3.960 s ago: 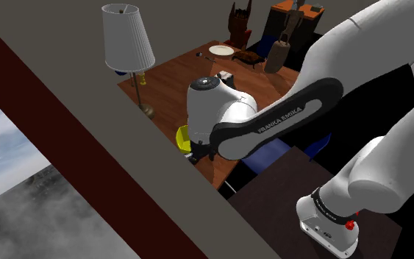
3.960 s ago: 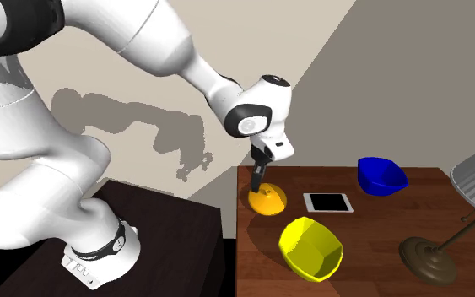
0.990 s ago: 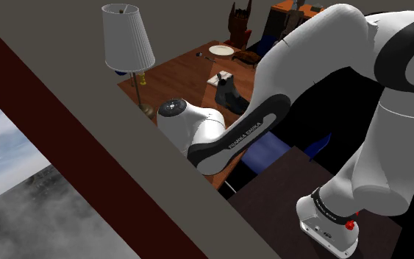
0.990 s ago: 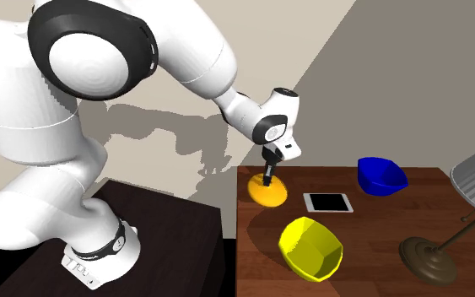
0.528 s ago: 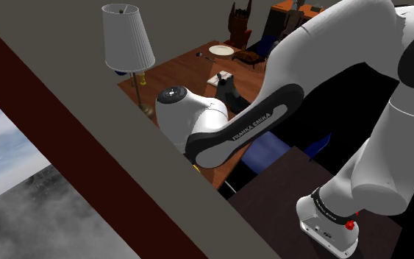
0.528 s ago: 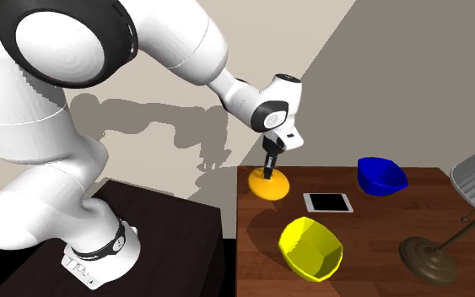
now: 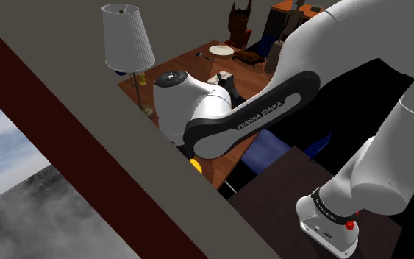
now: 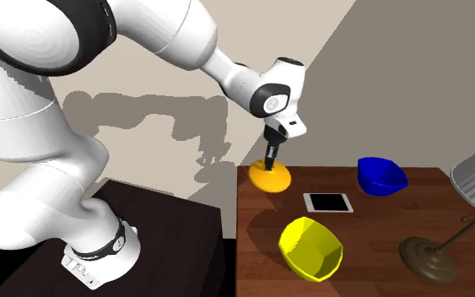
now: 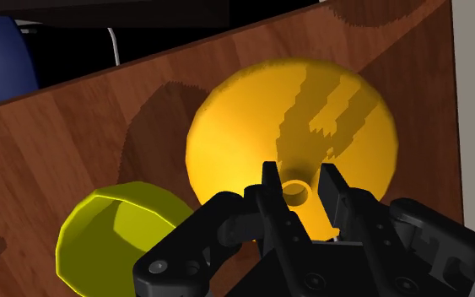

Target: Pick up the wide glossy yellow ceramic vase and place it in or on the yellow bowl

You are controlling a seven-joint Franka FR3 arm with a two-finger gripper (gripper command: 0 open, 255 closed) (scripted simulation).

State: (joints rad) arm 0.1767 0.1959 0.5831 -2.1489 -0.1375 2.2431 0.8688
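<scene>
Vase [image 8: 271, 177] hangs by its neck from the gripper [image 8: 271, 159] in the second exterior view, seemingly just clear of the table [image 8: 379, 278] at its corner. The bowl [image 8: 311, 246] sits near. The tablet [image 8: 328, 202], blue bowl [image 8: 382, 173] and lamp base [image 8: 429, 257] look to be off the path.

In the wrist view, the fingers [image 9: 269, 181] pinch the narrow neck above the wide flare. I judge it stiff, glossy, slippery and breakable, so I'd move gently.

In the shoulder view, my arm [image 7: 249, 118] hides the work, and a lamp [image 7: 128, 37] stands beyond.
</scene>
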